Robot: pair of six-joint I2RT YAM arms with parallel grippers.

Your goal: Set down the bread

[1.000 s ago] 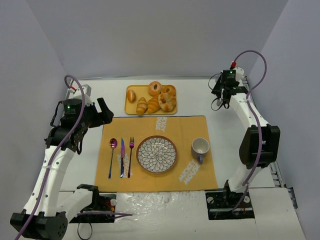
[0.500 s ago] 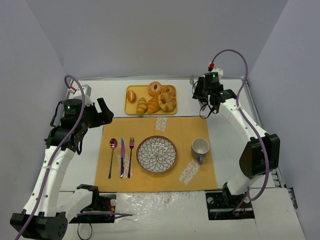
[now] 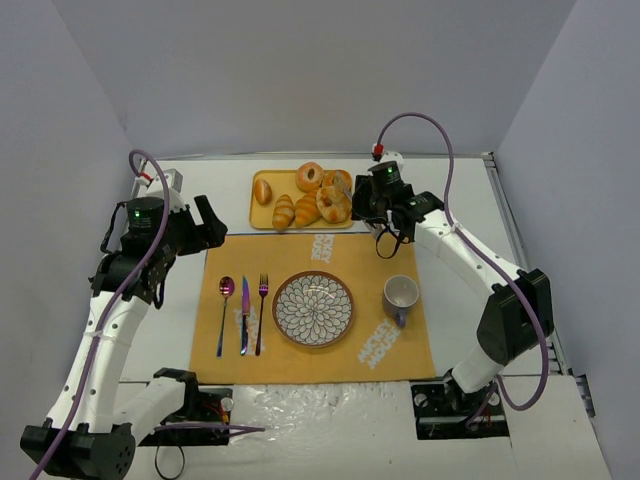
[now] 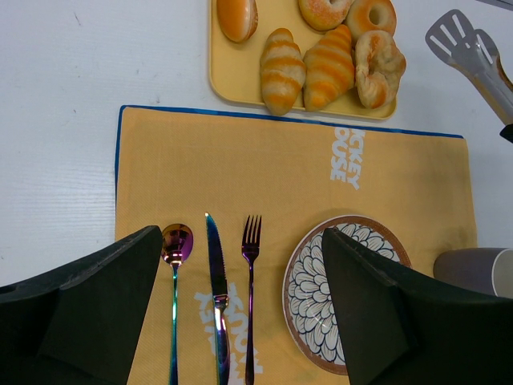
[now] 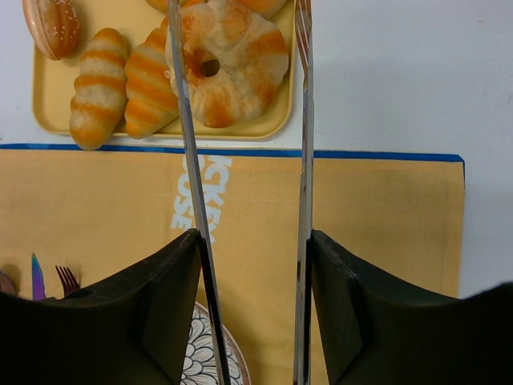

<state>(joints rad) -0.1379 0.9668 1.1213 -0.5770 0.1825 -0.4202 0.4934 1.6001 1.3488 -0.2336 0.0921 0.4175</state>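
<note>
Hovering above the far middle of the counter, the right gripper is clamping a pair of metal tongs by the handles. The two blades are standing apart and pointing out over the right end of the yellow tray. One blade is crossing the ring-shaped roll and the other is running along the tray's right rim. The tips are cut off at the top of the wrist view, so I cannot tell whether they are touching bread. Two striped croissants and a seeded bun are crowding the roll's left side.

Nearer the front edge, the patterned plate is sitting bare on the orange placemat, with spoon, knife and fork to its left and a mug to its right.

The left gripper is hanging by the left edge, fingers spread wide and holding nothing.
</note>
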